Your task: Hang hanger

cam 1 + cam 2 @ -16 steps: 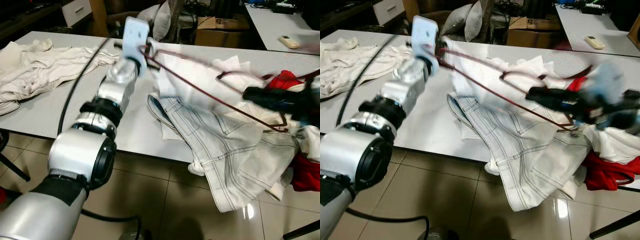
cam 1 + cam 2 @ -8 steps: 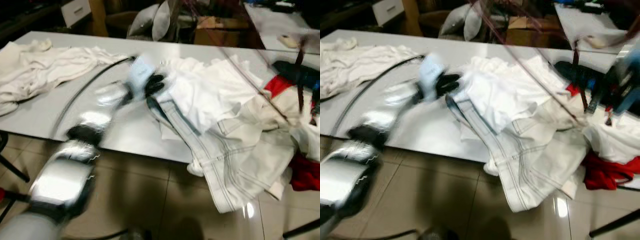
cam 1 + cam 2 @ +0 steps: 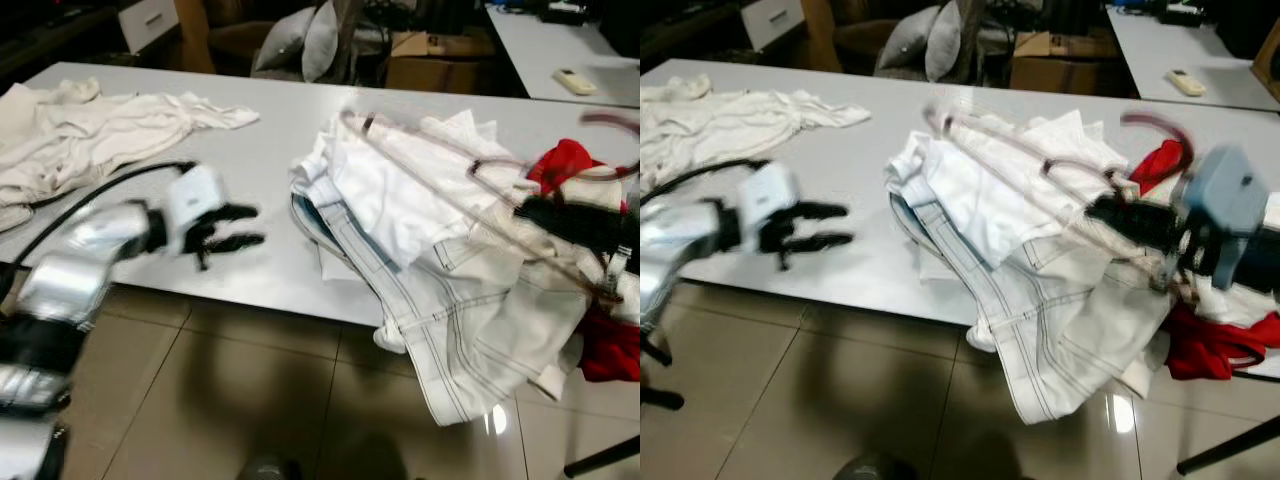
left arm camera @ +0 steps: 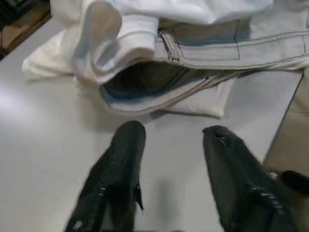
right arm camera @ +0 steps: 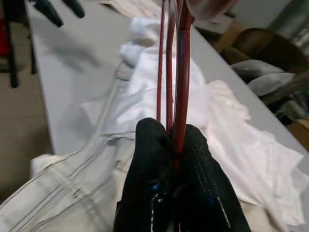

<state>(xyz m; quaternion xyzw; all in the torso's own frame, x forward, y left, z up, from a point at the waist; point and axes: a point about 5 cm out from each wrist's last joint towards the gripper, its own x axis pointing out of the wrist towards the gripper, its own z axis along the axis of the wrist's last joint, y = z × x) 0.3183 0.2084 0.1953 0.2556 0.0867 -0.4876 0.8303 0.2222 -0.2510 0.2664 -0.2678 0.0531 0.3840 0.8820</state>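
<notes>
The dark red wire hanger (image 5: 182, 72) is pinched between the two black fingers of my right gripper (image 5: 171, 129), which is shut on it. In the eye views that gripper (image 3: 1110, 213) hovers over the right side of the clothes pile. The blurred hanger (image 3: 430, 182) slants across the white shirts (image 3: 400, 190). My left gripper (image 3: 255, 225) is open and holds nothing. It hangs low over the grey table (image 3: 270, 270) near its front edge, left of the pile. In its wrist view the left gripper (image 4: 174, 130) faces the waistband of the pale jeans (image 4: 203, 53).
Pale jeans (image 3: 470, 330) droop over the table's front edge. Red garments (image 3: 560, 165) lie at the right end, and a cream garment (image 3: 80, 140) is spread at the far left. Cushions (image 3: 305, 40), a cardboard box (image 3: 430, 60) and a second table (image 3: 560, 40) stand behind.
My left gripper has let go of a white shirt and drawn back left toward the table's front edge. The right gripper swung the hanger up, then back down over the pile.
</notes>
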